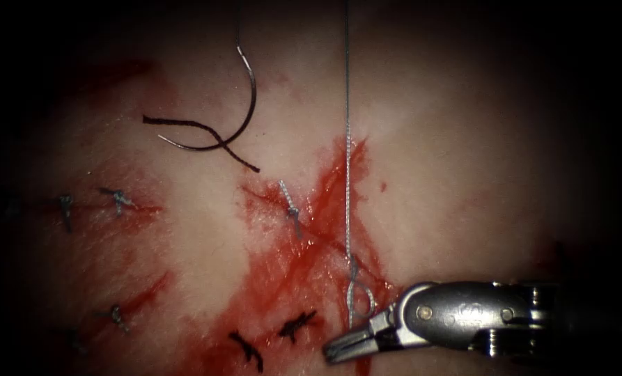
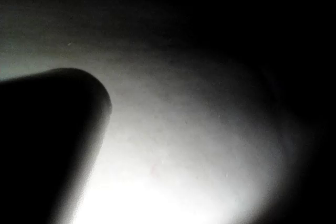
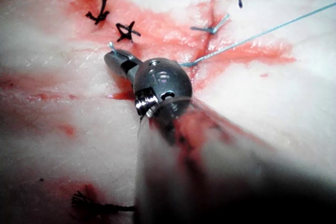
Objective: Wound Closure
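The curved needle (image 1: 252,104) lies loose on the tissue (image 1: 464,139), up and to the left of the cut (image 1: 324,209). Neither tool holds it and it is not in the tissue. A dark thread (image 1: 185,124) crosses its curve. A pale blue thread (image 1: 347,139) runs taut from the top edge down to a small loop (image 1: 358,296) at the cut. My right tool (image 1: 344,342) comes in low from the right, its jaws shut on the thread's short tail just under the loop; the tail end peeks past the jaws of my right tool (image 3: 116,57). A dark blurred form (image 2: 47,140) of my left tool sits over pale tissue.
Tied stitches sit along the cut: a blue knot (image 1: 291,209) and two dark knots (image 1: 297,324) (image 1: 248,348). More blue knots (image 1: 119,198) (image 1: 115,317) lie on red lines at the far left. Red fluid (image 1: 283,278) spreads around the cut.
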You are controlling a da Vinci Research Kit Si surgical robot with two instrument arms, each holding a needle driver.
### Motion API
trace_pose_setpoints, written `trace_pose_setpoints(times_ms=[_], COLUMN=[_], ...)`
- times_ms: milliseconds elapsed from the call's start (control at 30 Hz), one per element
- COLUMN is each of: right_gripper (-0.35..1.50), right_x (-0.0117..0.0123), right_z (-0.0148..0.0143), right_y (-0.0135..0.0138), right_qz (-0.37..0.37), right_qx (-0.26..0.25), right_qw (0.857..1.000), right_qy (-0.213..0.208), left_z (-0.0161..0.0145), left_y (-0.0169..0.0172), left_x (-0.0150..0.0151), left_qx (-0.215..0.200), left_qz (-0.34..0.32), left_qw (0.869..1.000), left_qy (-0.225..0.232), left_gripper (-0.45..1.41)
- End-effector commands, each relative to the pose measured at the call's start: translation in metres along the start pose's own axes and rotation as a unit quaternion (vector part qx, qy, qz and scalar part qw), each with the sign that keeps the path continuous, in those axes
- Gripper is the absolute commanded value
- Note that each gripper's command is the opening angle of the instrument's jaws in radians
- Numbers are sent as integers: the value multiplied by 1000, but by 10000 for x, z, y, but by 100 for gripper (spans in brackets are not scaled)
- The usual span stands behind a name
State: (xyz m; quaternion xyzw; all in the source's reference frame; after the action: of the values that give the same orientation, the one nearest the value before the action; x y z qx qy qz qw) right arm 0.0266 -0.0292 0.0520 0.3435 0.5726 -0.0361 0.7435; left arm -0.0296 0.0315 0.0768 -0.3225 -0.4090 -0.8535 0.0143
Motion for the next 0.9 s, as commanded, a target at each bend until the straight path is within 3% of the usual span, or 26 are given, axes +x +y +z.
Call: trace_pose_setpoints(times_ms=[33, 100, 167, 367, 400, 467, 500, 600, 700, 767, 833, 900], right_gripper=[-35, -35, -35, -35, -35, -35, -35, -35, -35, -35, -35, -35], right_x=[-2, -3, -4, -11, -13, -21, -23, -27, -30, -29, -26, -23], right_z=[13, 16, 18, 16, 16, 15, 15, 13, 12, 11, 7, 3], right_y=[-1, -3, -6, -11, -13, -19, -21, -24, -27, -27, -27, -27], right_qz=[3, 6, 13, 29, 33, 49, 50, 59, 66, 66, 71, 72], right_qx=[6, 11, 14, 23, 27, 34, 37, 42, 44, 45, 46, 44], right_qw=[1000, 1000, 1000, 999, 999, 998, 998, 997, 997, 997, 996, 996], right_qy=[1, 2, 0, -3, -5, -9, -10, -14, -17, -16, -15, -14], left_z=[8, 15, 23, 22, 22, 23, 24, 28, 38, 43, 52, 59], left_y=[-11, -20, -28, -31, -31, -36, -39, -48, -68, -74, -86, -92], left_x=[8, 11, 13, 22, 22, 24, 23, 18, 0, -10, -30, -45], left_qx=[-20, -37, -81, -99, -122, -211, -235, -269, -352, -368, -406, -419], left_qz=[-4, -5, -10, -8, 0, 12, 14, 12, -17, -25, -48, -62], left_qw=[1000, 999, 996, 994, 991, 974, 968, 958, 926, 918, 897, 889], left_qy=[-7, -16, -35, -42, -51, -82, -90, -102, -136, -144, -165, -175], left_gripper=[-45, -45, -45, -45, -45, -45, -45, -45, -45, -45, -45, -45])
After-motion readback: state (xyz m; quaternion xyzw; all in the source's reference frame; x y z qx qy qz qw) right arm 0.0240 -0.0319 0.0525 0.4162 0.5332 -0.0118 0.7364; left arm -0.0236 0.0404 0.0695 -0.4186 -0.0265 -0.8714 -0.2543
